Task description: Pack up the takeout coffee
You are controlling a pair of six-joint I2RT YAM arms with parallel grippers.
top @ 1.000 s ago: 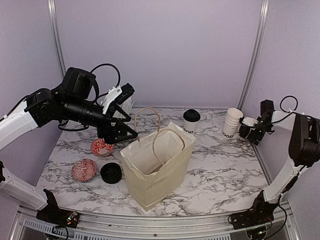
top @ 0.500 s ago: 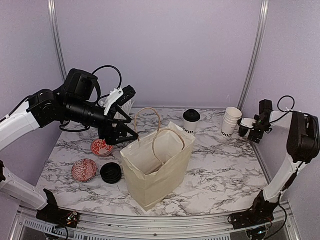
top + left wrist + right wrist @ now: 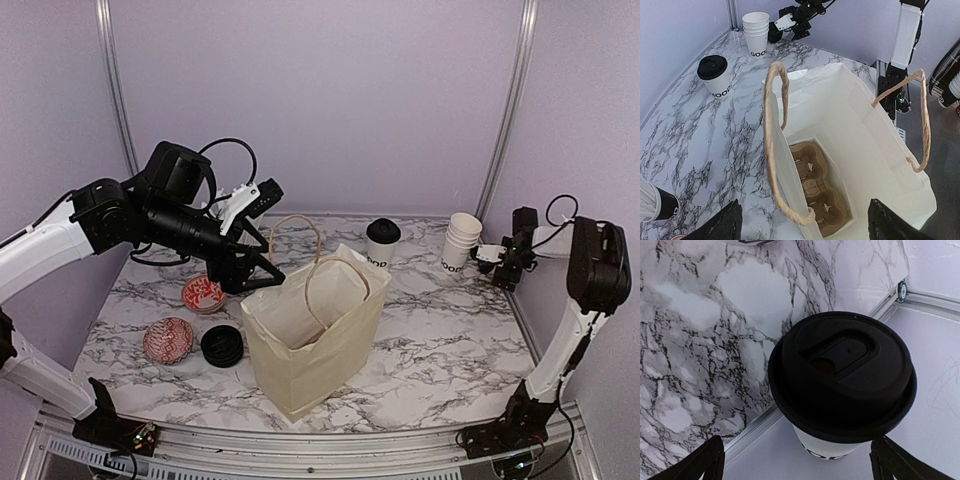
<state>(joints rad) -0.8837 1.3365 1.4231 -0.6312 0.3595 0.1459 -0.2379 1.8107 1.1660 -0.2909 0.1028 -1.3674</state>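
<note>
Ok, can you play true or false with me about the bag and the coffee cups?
1. The paper bag stands open on the table. True.
2. A brown cup carrier lies at the bottom of the bag. True.
3. A coffee cup is in the bag. False: the carrier holes that show are empty, and a lidded cup stands on the table behind the bag.
4. The left gripper is pinching a bag handle. False: it hangs open over the bag's edge, holding nothing.
5. The red-patterned bowls sit to the left of the bag. True.
</note>
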